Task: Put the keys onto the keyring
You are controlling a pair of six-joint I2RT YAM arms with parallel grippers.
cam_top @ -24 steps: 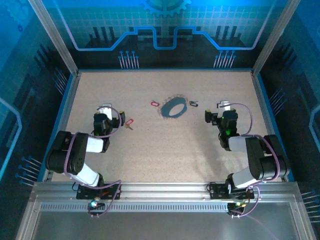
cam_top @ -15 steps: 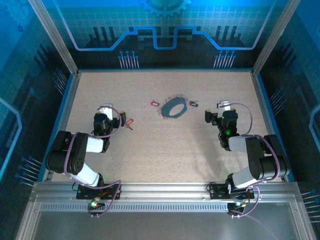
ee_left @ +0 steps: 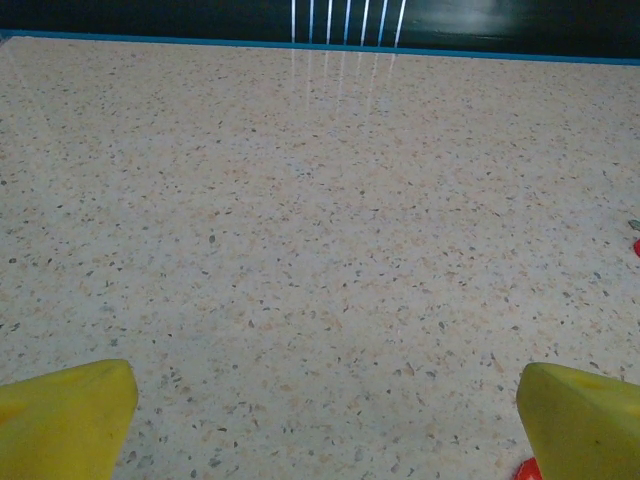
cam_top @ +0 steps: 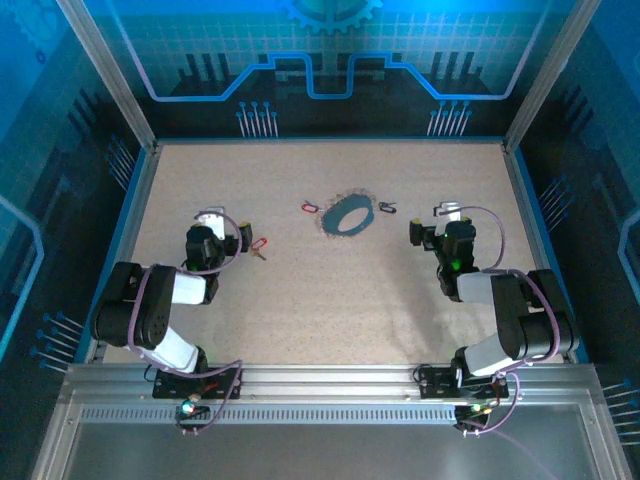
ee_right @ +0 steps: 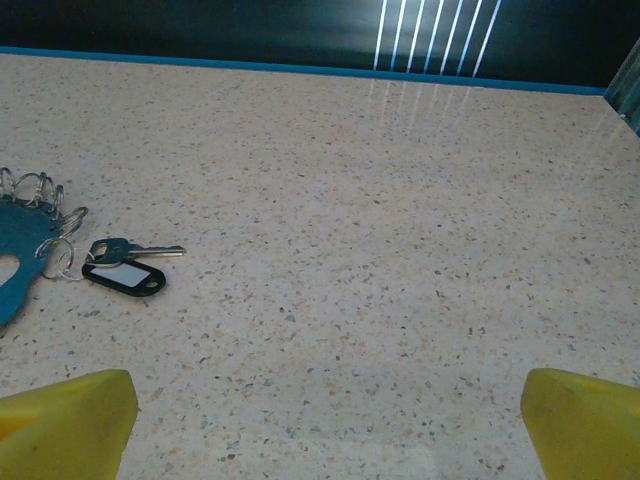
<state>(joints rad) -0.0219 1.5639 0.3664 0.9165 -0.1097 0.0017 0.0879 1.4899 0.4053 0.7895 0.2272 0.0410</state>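
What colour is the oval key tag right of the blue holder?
The oval plastic tag is black with a white label; right wrist view.

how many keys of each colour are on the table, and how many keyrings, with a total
red keys: 2
black key: 1
keyring: 1
total: 4

A robotics lab cell: a speckled table [cam_top: 330,290] boxed in by aluminium frame posts [cam_top: 105,75] and blue-lit wall panels [cam_top: 330,50] printed with circuit lines and a gear. The left arm [cam_top: 150,310] and right arm [cam_top: 515,315] are bolted to a slotted metal rail [cam_top: 330,385] along the table's near edge.
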